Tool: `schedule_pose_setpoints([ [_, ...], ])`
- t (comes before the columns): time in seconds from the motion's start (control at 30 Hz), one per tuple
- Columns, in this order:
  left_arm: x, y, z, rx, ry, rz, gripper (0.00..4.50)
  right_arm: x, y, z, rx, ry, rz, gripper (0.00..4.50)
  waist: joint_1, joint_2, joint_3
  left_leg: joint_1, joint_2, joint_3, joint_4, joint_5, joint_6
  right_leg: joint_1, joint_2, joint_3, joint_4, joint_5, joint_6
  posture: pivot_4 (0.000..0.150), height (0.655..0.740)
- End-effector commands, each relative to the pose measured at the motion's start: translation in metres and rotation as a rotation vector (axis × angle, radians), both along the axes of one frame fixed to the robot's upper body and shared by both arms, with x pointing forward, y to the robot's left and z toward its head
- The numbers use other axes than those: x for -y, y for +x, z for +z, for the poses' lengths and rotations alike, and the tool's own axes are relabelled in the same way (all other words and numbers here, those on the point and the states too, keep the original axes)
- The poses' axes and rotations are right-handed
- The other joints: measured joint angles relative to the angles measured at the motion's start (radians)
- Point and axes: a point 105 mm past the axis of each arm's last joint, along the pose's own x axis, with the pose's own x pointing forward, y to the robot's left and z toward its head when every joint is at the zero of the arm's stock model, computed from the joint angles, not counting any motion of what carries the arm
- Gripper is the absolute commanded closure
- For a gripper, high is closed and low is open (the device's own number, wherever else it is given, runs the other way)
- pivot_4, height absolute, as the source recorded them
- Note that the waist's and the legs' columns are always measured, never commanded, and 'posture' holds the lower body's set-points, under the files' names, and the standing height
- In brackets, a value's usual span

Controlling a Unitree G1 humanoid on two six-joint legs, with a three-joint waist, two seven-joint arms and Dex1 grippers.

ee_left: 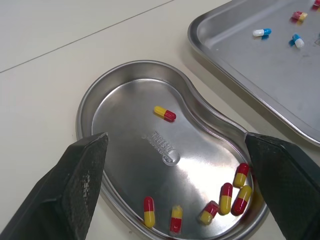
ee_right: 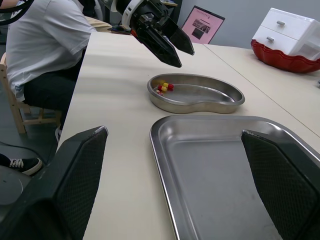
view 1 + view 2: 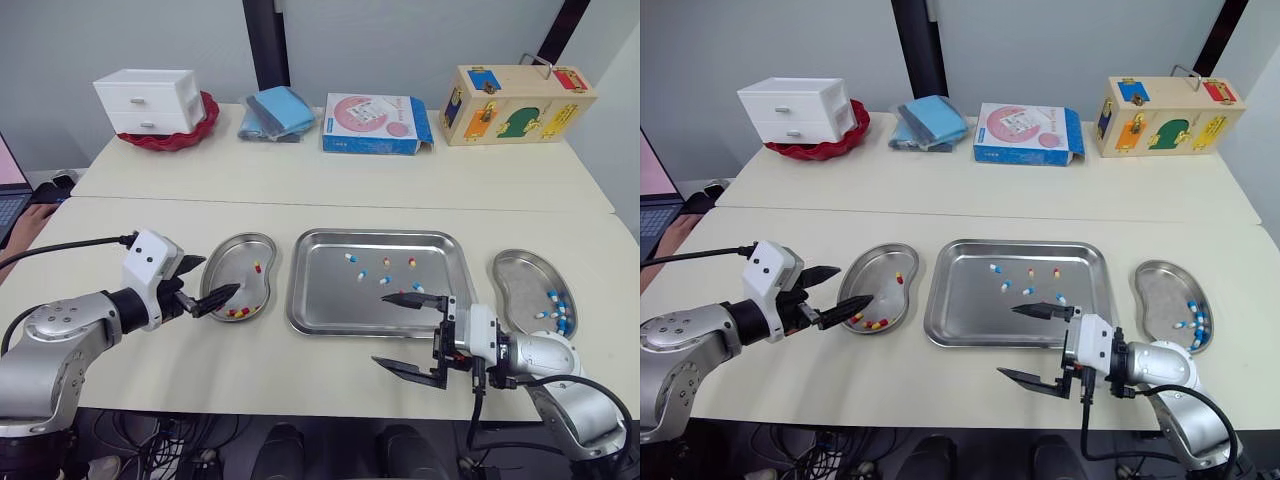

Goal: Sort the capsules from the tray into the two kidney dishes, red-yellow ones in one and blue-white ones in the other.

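Note:
The steel tray holds several loose capsules, blue-white and red-yellow mixed. To its left, the left kidney dish holds red-yellow capsules, most of them clustered at its near end and one lying apart. The right kidney dish holds blue-white capsules. My left gripper hovers open and empty over the left dish's near left side. My right gripper is open and empty over the tray's front edge, its upper finger above the tray and its lower finger over the table.
On the far table are a white drawer box on a red plate, blue cloths, a flat box and a wooden toy box. A laptop sits at the far left. A person sits beyond the table's left end.

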Motion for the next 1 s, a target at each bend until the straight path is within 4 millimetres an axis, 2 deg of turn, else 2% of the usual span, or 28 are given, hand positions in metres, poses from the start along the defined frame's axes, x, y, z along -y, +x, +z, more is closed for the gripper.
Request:
schedule_pose_setpoints([
  [0.03,0.006,0.002,0.001,0.034,0.003,-0.026,0.01,0.002,0.002,0.008,0.057,0.007,0.009,0.0,0.0,0.0,0.0,0.0,0.0,0.0,0.0,0.0,0.0,0.0,0.0,0.0,0.0,0.0,0.0,0.15,0.74],
  [0.4,0.013,0.012,-0.01,0.052,-0.013,-0.046,0.01,0.01,0.011,0.01,0.097,0.003,-0.006,0.0,0.0,0.0,0.0,0.0,0.0,0.0,0.0,0.0,0.0,0.0,0.0,0.0,0.0,0.0,0.0,0.15,0.74],
  [0.53,0.016,0.007,-0.008,0.045,-0.055,-0.079,0.01,0.013,0.013,0.011,0.11,-0.003,-0.02,0.0,-0.001,0.0,0.0,0.0,0.0,0.0,0.0,0.0,0.0,0.0,0.0,0.0,0.0,0.0,0.0,0.15,0.74],
  [0.7,-0.012,-0.004,-0.006,0.108,-0.009,0.012,0.01,0.023,0.015,0.009,0.099,-0.037,-0.091,0.0,-0.001,0.0,0.0,0.0,0.0,0.0,0.0,0.0,0.0,-0.001,0.0,0.0,0.0,0.0,0.0,0.15,0.74],
  [0.83,-0.034,-0.032,-0.018,0.045,0.002,0.04,0.01,0.049,0.01,0.009,0.06,-0.082,-0.193,0.0,-0.001,0.0,0.0,0.0,0.0,0.001,-0.001,0.0,0.0,-0.001,0.0,0.001,0.0,0.0,0.0,0.15,0.74],
  [1.0,-0.075,-0.062,-0.031,0.012,0.005,0.19,0.01,0.119,-0.003,0.001,-0.034,-0.253,-0.433,0.0,0.006,0.0,0.0,-0.001,0.0,0.001,-0.001,0.0,0.0,0.0,-0.001,0.0,-0.001,0.0,0.0,0.15,0.74],
])
